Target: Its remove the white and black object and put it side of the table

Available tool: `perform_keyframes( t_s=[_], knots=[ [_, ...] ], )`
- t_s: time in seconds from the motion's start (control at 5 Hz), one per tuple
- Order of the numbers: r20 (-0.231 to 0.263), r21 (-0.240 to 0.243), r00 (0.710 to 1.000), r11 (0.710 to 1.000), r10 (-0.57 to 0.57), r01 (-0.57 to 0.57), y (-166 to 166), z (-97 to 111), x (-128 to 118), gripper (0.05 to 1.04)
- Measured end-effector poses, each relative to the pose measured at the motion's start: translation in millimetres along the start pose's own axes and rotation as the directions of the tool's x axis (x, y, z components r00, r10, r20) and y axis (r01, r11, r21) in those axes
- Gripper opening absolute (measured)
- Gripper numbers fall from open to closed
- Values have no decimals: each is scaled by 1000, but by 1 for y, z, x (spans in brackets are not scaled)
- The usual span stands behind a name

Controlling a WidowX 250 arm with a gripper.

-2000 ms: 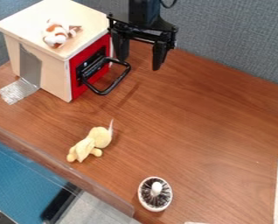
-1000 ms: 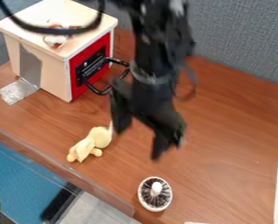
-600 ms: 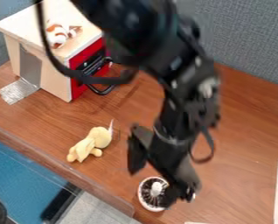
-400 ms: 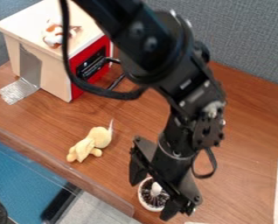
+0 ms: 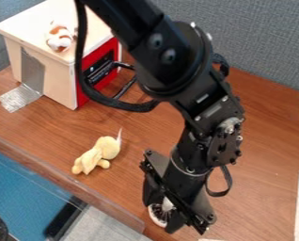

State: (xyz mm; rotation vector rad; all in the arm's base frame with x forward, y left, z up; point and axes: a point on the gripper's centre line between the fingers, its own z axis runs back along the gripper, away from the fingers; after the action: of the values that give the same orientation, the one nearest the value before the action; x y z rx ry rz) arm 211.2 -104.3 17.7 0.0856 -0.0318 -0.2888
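Note:
The black gripper [image 5: 160, 214] is low over the white and black object near the table's front edge, its fingers apart on either side of the object. Part of the round white and black object [image 5: 156, 215] shows between them: a stretch of white rim, dark bristle-like streaks inside and a white knob in the middle. The gripper covers the object's upper and right parts. Contact between the fingers and the object cannot be made out.
A yellow plush toy [image 5: 98, 155] lies left of the gripper. Farther back at the left stands a wooden box [image 5: 56, 81] with a red front and black handle, a brown and white toy [image 5: 59, 37] on top. The brown table [image 5: 265, 155] extends right.
The gripper has come from beside the box down to the white and black object at the front. Its fingers stand slightly closer together than a moment ago. The object has not visibly moved.

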Motion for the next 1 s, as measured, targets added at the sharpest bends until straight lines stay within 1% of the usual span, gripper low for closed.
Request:
perform_keyframes(
  t_s=[0.2, 0.4, 0.6, 0.8, 1.0],
  knots=[
    [-17, 8, 1000, 1000, -8, 8, 1, -5, -1, 308],
    [-18, 11, 1000, 1000, -8, 9, 2, -6, 2, 113],
    [-18, 11, 1000, 1000, 5, -5, 8, -3, 7, 48],
    [-21, -4, 999, 999, 32, -32, 14, 5, 14, 48],
    [17, -21, 999, 999, 36, -36, 18, 23, 17, 62]
  ],
)
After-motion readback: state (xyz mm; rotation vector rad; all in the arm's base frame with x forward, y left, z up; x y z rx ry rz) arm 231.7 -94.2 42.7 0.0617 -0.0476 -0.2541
